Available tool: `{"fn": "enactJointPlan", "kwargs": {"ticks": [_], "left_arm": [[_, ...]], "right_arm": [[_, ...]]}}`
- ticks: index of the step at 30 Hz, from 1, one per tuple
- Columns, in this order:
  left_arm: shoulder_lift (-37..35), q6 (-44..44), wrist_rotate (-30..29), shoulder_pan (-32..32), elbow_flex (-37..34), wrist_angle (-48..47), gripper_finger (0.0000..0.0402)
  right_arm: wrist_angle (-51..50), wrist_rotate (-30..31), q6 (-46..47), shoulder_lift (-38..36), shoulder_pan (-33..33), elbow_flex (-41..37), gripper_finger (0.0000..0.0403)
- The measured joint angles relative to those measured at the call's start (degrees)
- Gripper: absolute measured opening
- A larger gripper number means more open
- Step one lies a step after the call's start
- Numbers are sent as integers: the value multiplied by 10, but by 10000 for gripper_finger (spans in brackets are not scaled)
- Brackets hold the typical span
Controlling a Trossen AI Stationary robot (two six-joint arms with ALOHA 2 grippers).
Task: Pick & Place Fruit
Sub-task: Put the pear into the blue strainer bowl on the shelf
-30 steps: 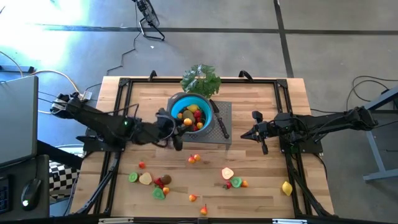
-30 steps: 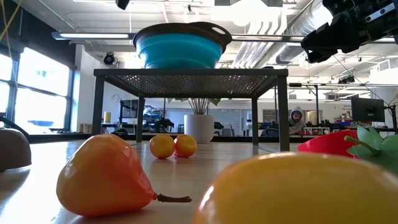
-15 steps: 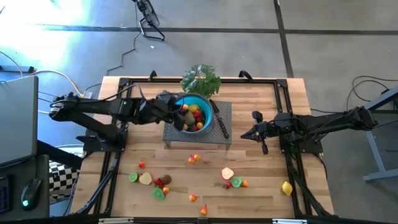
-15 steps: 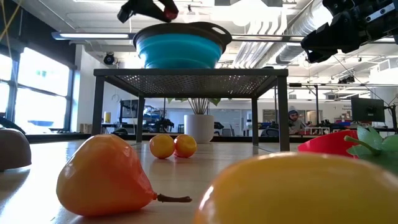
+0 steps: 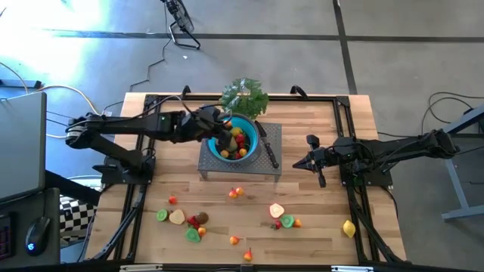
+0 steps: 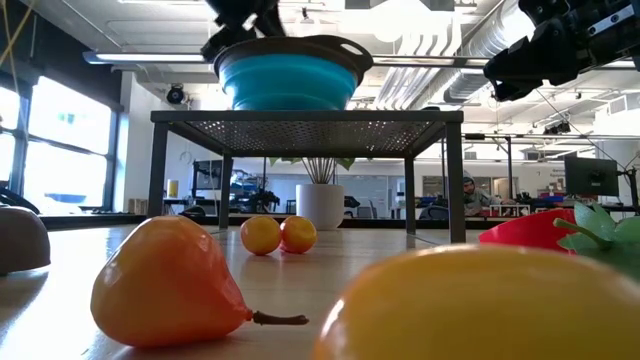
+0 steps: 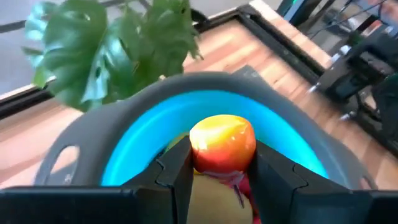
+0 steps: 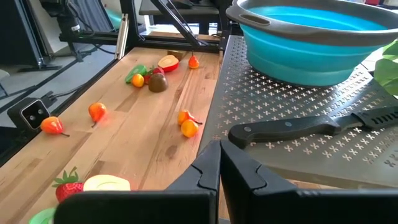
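Observation:
My left gripper [image 7: 221,163] is over the blue bowl [image 5: 249,130], shut on a small round fruit [image 7: 222,142], orange-red with a yellow patch. The bowl holds several small fruits [image 5: 239,142] and stands on a grey mesh stand [image 5: 274,163]. In the high view that gripper [image 5: 224,139] hangs over the bowl's left part. More fruits [image 5: 236,193] lie scattered on the wooden table. My right gripper [image 5: 302,162] waits shut, right of the stand, holding nothing. My left gripper pinches the round fruit by two opposite sides [image 7: 198,148] between its two fingers [image 7: 177,171]. The fingers come from the table's left, slanting down. The fruit is lifted clear, above the bowl's inside.
A black-handled knife [image 8: 292,130] lies on the stand beside the bowl. A big leafy green bunch [image 5: 244,96] sits behind the bowl. Loose fruits, among them a lemon [image 5: 349,227] and a slice [image 5: 277,211], cover the table's near half.
My left gripper has swung from the stand's near left corner toward the table's far edge and over the bowl, carrying the fruit clear of the table. In the low view it has come into sight above the bowl's rim.

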Motion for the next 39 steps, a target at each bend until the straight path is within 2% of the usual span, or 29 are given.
{"fn": "enactJointPlan", "kwargs": {"ticks": [2, 10, 29, 39], "left_arm": [[15, 0, 0, 0, 2, 25, 127], [58, 0, 0, 0, 2, 24, 127], [65, 1, 8, 0, 2, 22, 128], [65, 4, 8, 0, 2, 22, 187]], "right_arm": [[-2, 1, 0, 0, 0, 0, 3], [-5, 1, 0, 0, 0, 0, 3], [-9, 1, 0, 0, 0, 0, 3], [-9, 1, 0, 0, 0, 0, 3]]}}
